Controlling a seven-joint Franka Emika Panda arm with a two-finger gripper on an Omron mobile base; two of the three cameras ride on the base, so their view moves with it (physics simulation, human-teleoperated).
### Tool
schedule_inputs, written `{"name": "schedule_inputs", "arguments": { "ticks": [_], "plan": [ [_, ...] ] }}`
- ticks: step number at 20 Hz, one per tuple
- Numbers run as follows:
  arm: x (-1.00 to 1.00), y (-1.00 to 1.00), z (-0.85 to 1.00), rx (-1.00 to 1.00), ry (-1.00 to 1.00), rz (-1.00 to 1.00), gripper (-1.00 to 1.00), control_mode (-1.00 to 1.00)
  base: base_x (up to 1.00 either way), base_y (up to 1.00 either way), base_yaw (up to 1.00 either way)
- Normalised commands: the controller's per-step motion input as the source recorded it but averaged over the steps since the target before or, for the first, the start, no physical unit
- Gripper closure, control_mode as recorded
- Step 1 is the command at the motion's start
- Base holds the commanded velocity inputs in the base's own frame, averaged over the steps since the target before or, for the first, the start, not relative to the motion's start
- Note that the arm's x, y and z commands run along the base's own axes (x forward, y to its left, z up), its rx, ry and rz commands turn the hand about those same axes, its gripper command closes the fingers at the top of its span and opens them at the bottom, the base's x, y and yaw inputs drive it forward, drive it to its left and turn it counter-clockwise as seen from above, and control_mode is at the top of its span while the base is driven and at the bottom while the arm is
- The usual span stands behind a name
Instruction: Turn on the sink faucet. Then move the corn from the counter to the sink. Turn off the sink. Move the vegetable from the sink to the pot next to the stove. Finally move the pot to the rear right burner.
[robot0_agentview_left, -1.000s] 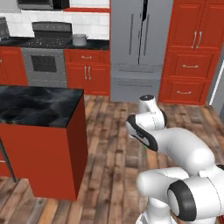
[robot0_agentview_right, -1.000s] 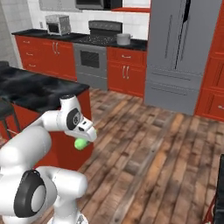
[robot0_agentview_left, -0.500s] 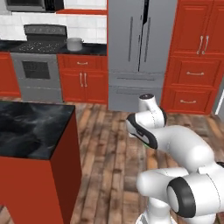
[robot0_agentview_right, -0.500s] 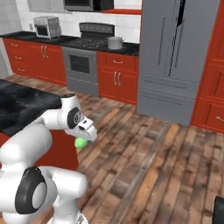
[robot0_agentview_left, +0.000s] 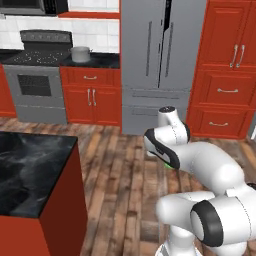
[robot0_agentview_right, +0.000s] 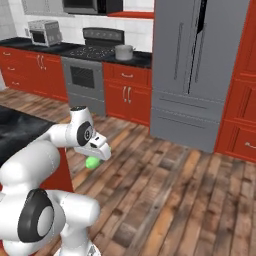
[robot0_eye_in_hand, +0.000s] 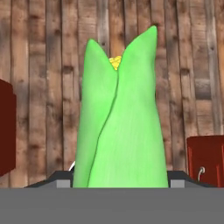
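The corn (robot0_eye_in_hand: 120, 118), a green husk with a yellow tip, lies level between the fingers of my gripper (robot0_eye_in_hand: 119, 181), which is shut on it above the wooden floor. From the right base view the corn (robot0_agentview_right: 92, 162) hangs as a green lump under the gripper (robot0_agentview_right: 96, 156), and in the left base view just a green sliver of corn (robot0_agentview_left: 166, 163) peeks from below the hand. A grey pot (robot0_agentview_left: 80, 53) (robot0_agentview_right: 124, 51) sits on the dark counter right of the stove (robot0_agentview_left: 39, 56) (robot0_agentview_right: 91, 51). The sink and its faucet are out of view.
A black-topped red island (robot0_agentview_left: 35, 180) (robot0_agentview_right: 20, 131) stands close on my left. The grey fridge (robot0_agentview_left: 161, 65) (robot0_agentview_right: 200, 70) and red cabinets (robot0_agentview_left: 227, 75) line the far wall. A toaster oven (robot0_agentview_right: 44, 32) sits left of the stove. Wooden floor (robot0_agentview_right: 170, 195) lies open ahead.
The whole scene has shifted because the base drove: the stove wall and fridge are nearer and the island has slid back to the left. The corn stays gripped.
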Motion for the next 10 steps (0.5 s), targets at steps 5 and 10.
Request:
{"name": "schedule_inputs", "arguments": {
  "ticks": [5,10],
  "plan": [
    [0.00,0.00,0.00,0.00,0.00,0.00,1.00,1.00,0.61,-0.29,0.00],
    [0.00,0.00,0.00,0.00,0.00,0.00,1.00,1.00,0.57,-0.27,0.00]
  ]
}}
